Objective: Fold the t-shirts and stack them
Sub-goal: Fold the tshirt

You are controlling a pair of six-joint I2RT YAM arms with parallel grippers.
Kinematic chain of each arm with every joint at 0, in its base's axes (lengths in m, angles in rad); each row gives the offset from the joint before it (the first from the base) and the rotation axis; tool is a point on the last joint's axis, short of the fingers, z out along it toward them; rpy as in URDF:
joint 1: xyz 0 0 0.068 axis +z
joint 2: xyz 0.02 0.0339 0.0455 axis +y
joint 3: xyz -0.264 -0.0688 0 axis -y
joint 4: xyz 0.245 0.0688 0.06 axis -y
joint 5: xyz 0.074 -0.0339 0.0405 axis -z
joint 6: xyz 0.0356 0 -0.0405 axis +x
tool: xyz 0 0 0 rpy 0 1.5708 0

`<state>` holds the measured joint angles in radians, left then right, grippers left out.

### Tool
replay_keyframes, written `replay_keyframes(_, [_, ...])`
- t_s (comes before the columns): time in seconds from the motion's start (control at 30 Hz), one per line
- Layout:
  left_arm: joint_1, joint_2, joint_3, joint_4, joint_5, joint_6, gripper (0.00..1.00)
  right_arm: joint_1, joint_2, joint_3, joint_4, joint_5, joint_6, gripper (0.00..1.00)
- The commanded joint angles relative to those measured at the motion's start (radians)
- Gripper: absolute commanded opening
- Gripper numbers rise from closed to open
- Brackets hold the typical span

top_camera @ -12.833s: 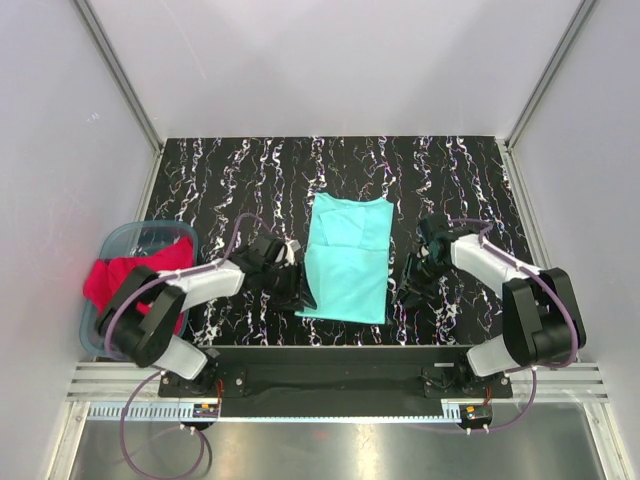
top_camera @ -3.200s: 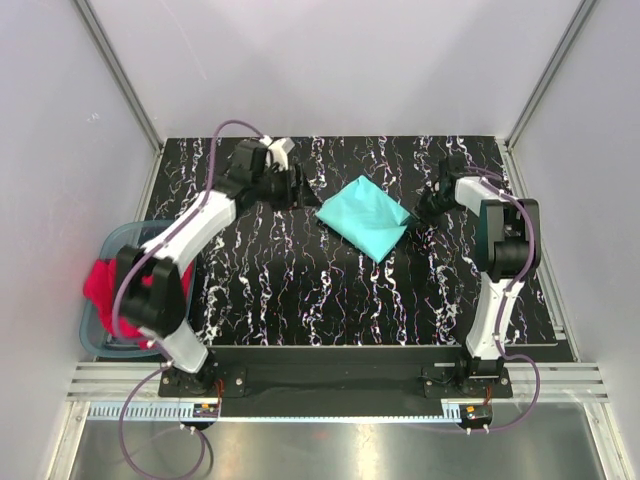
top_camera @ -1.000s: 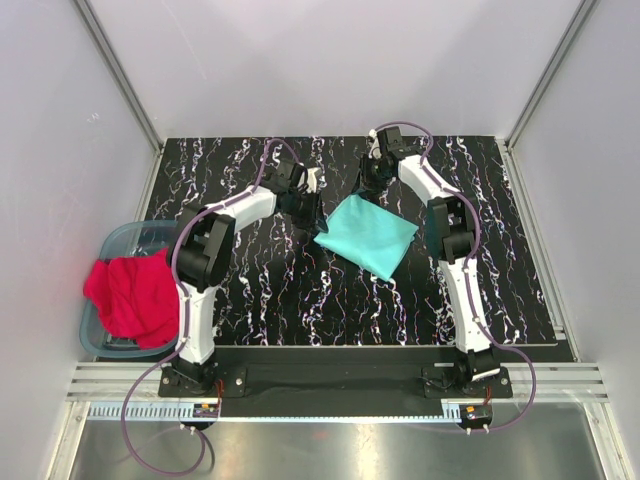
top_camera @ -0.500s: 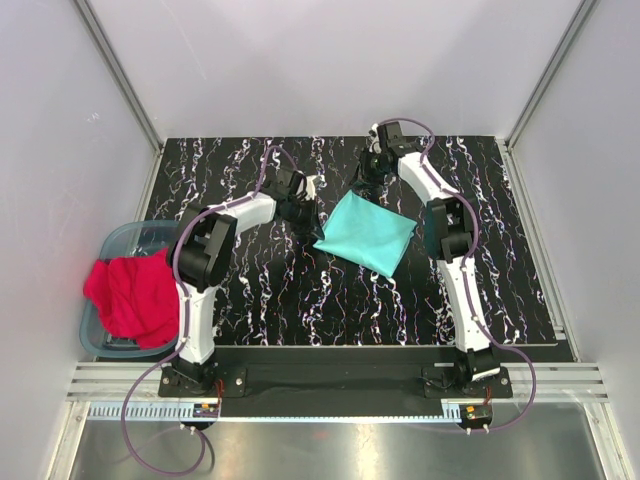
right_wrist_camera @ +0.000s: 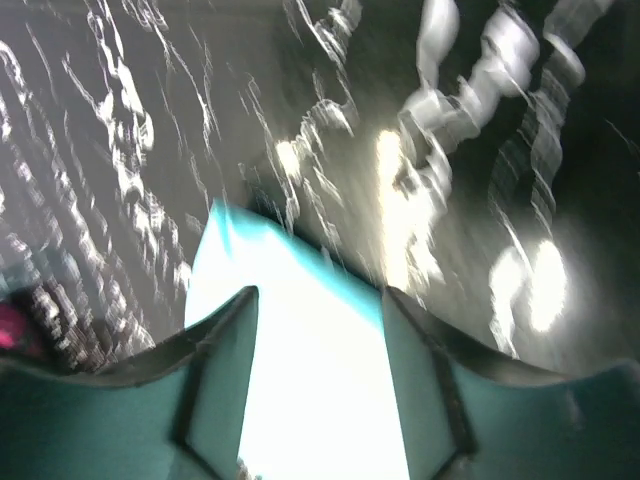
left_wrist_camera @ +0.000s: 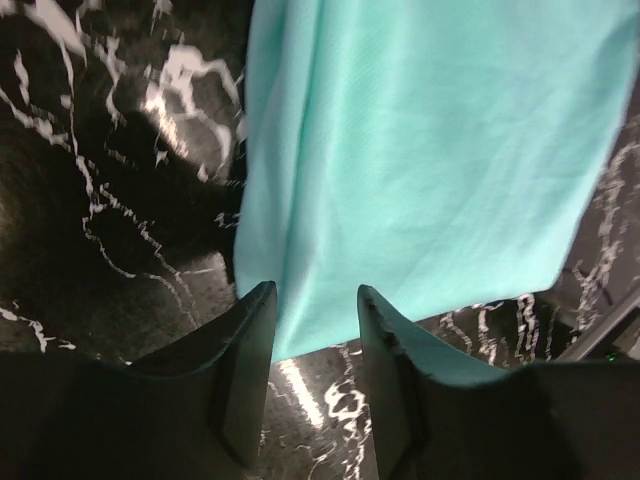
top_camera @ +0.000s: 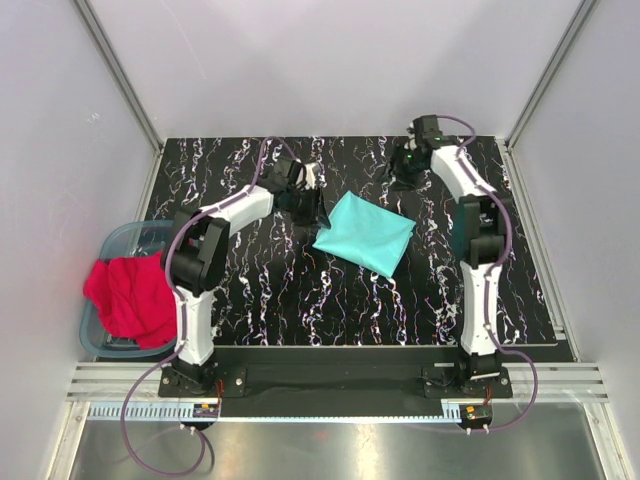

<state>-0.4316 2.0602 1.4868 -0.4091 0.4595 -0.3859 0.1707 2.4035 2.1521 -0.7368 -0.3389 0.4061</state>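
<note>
While teal shirt (top_camera: 365, 232) lies flat, left end effector (left_wrist_camera: 316, 293) straddles edge.

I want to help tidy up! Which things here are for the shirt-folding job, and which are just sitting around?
For the job:
mint-teal t-shirt, already folded
red t-shirt, still crumpled

Just lying about:
blue-grey plastic tub, holding the red one
black marbled table
</note>
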Motion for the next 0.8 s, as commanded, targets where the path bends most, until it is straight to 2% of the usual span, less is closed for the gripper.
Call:
replay_keyframes(0.0, [-0.004,-0.077,0.056,0.13,0.03,-0.045,0.43,-0.03,-0.236,-0.165,0.046,-0.038,0.052,0.54])
replay_keyframes(0.03, [-0.004,-0.072,0.05,0.169,0.065,-0.057,0.39,-0.036,-0.268,-0.283,0.115,-0.072,0.069,0.52])
replay_keyframes(0.07, [-0.004,-0.052,0.046,0.266,0.091,-0.089,0.29,-0.04,-0.32,-0.335,0.149,-0.137,0.101,0.49])
replay_keyframes(0.17, [-0.004,0.03,0.05,0.465,0.175,-0.195,0.16,-0.046,-0.392,-0.518,0.289,-0.256,0.16,0.4])
replay_keyframes(0.2, [-0.006,0.056,0.058,0.505,0.189,-0.221,0.15,-0.056,-0.405,-0.562,0.331,-0.293,0.183,0.32])
replay_keyframes(0.3, [-0.007,0.153,0.107,0.642,0.211,-0.335,0.12,-0.098,-0.419,-0.711,0.564,-0.409,0.289,0.19])
replay_keyframes(0.33, [-0.007,0.178,0.121,0.673,0.225,-0.364,0.11,-0.111,-0.414,-0.766,0.609,-0.442,0.318,0.12])
replay_keyframes(0.4, [-0.007,0.238,0.139,0.762,0.226,-0.444,0.1,-0.132,-0.388,-0.802,0.678,-0.512,0.375,0.07])
replay_keyframes(0.53, [-0.01,0.331,0.214,0.874,0.216,-0.542,0.1,-0.166,-0.333,-0.851,0.81,-0.592,0.413,0.02])
replay_keyframes(0.6, [-0.01,0.389,0.28,0.865,0.205,-0.573,0.1,-0.165,-0.3,-0.862,0.858,-0.62,0.425,0.01])
replay_keyframes(0.77, [0.001,0.439,0.325,0.816,0.14,-0.602,0.09,-0.224,-0.265,-0.919,0.925,-0.644,0.474,0.0])
